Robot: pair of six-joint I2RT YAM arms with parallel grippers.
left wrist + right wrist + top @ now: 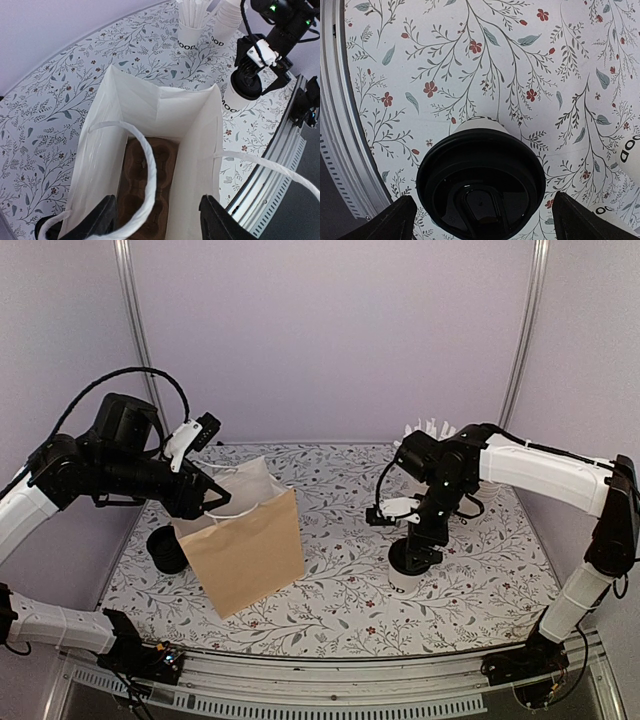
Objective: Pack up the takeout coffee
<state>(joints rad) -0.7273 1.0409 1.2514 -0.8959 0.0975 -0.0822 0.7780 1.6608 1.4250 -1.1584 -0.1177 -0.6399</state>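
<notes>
My right jaws straddle the coffee (pixel 481 185), spread wide, poised to grip; my left jaws, half spread, prop the bag (pixel 250 550) open.

light: bright, soft, even, from overhead | shadows: faint, soft-edged on the floral-patterned white table (pixel 340 592) | glare: small sheen on the black round plastic lid (pixel 480 170) | focus: top view sharp, wrist foregrounds slightly soft | distortion: grey metal edge rail (pixel 340 125) bows in wrist views
</notes>
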